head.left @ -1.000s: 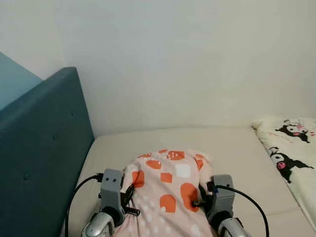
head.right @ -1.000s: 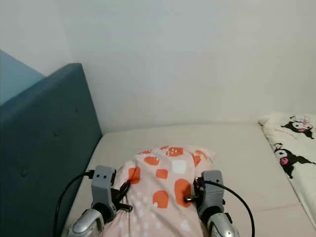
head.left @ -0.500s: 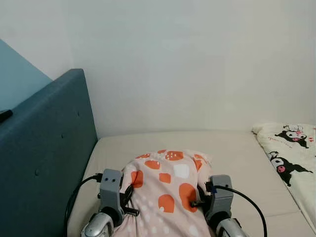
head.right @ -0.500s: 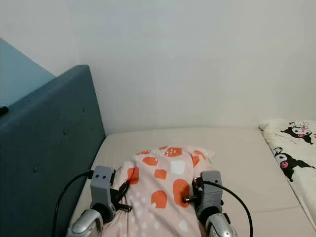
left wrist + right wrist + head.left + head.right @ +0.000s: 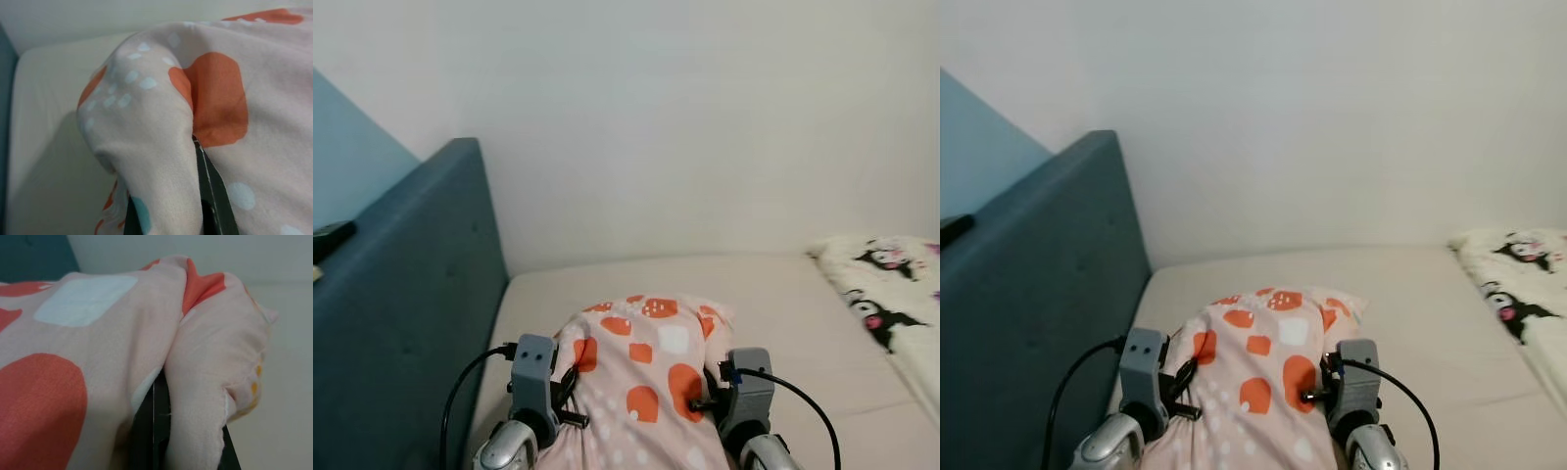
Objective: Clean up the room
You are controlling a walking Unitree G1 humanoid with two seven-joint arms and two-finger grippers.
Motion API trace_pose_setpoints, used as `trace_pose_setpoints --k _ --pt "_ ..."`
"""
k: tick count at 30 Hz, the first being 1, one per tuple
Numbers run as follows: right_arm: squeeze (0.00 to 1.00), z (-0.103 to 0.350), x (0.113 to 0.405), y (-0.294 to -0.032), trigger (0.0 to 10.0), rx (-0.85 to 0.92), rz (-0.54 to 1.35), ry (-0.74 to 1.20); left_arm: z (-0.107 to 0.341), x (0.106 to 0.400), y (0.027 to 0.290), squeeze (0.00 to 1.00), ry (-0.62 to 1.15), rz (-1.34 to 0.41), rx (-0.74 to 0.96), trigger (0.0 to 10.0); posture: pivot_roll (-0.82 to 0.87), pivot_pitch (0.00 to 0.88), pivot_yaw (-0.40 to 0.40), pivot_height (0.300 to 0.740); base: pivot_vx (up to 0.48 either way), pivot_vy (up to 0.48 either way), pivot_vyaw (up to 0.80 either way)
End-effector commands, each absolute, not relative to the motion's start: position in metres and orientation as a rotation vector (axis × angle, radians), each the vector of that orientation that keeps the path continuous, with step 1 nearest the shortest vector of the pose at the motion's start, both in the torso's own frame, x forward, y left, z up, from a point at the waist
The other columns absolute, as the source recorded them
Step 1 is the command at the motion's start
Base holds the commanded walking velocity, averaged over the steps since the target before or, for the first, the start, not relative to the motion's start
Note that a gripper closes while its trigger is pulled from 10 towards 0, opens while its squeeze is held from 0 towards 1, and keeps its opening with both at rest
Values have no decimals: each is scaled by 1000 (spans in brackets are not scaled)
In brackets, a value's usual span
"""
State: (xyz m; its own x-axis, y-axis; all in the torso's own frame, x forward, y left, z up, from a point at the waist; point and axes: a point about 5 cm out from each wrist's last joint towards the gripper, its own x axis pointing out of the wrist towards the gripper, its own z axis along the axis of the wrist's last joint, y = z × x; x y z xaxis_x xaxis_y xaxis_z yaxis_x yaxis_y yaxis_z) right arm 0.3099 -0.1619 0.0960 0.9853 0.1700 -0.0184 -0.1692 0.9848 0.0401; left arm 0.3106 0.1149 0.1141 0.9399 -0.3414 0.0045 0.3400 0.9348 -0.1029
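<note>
From the head cameras, a pink pillow with orange and white patches is held up over the beige mattress, between the left gripper and the right gripper. A teal headboard stands on the left, and a cartoon-print blanket lies on the right.

In the left wrist view, black fingers pinch a bunched fold of the pillow.

In the right wrist view, fingers clamp another fold.
</note>
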Motion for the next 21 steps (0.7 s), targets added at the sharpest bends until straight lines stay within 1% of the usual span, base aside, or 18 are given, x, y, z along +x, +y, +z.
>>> trace_pose_setpoints --k 1,2,10,17,18,21 --pt "0 103 311 -155 10000 43 197 -22 123 311 109 0 -38 -382 -111 10000 -13 106 -2 724 0 428 0" --pt "0 103 311 -155 10000 43 197 -22 123 311 109 0 -38 -382 -111 10000 -13 106 -2 724 0 428 0" --pt "0 102 311 -155 10000 44 195 -20 124 311 108 0 -45 -378 -97 10000 -13 107 0 724 0 0 0" --pt "0 102 310 -156 10000 42 195 -20 124 310 106 0 -45 -372 -93 10000 -12 111 -2 724 0 -480 0" --pt "0 102 310 -156 10000 42 195 -20 123 309 105 0 -37 -372 -125 10000 -12 112 -2 724 0 0 0" --pt "0 102 310 -156 10000 42 194 -20 123 309 104 0 -38 -373 -118 10000 -12 112 -2 724 0 0 0"
